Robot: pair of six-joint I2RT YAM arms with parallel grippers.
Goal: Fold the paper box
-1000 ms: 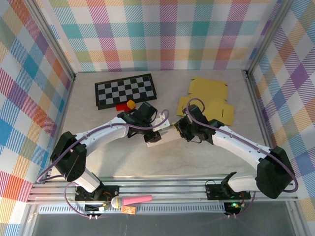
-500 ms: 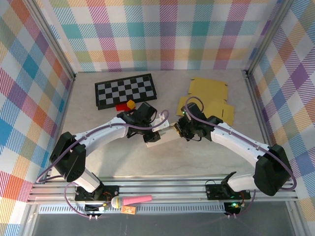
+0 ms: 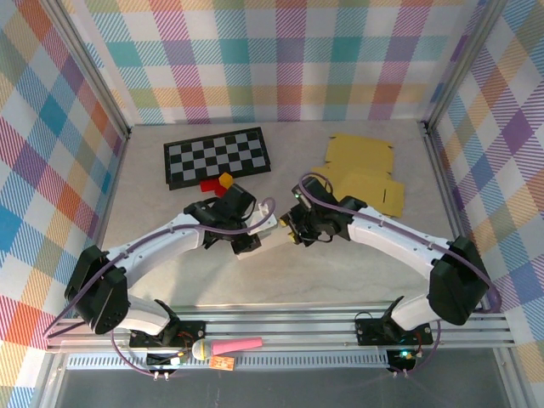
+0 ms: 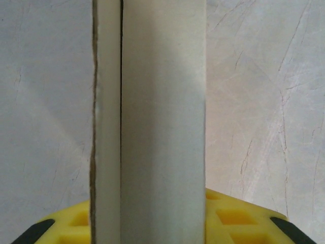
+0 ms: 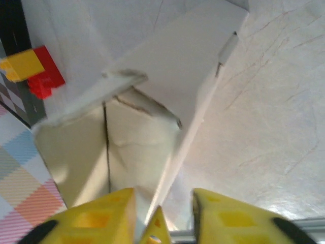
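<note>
Black and white board [image 3: 218, 157] lies at the far left of the table [image 3: 340, 272], with two small blocks [image 3: 218, 181], red and yellow, at its near edge. Near these blocks, a little toward the arms, is the left gripper [image 3: 247, 244]. Its wrist view shows the white box body standing straight between the yellow fingers, so I judge the jaws are closed on the box [image 3: 265, 233]. The box is near the middle of the table, between the two grippers, and it is only half formed. In the right wrist view one flap leans inward and its fold line looks rough.

On the other side of the box is the right gripper [image 3: 291, 231]. Its jaws stand apart with a thin wall edge between them, and they do not press it.

Farther right, well apart, lie the flat yellow sheets [image 3: 361, 161].

The danger, as I see it, is this. Only the left side holds the box, and across its whole width. If the right jaws push the wall before they close, the box may turn in that grip or bend. If they close off the fold line, the flap may get a wrong crease or tear more.
</note>
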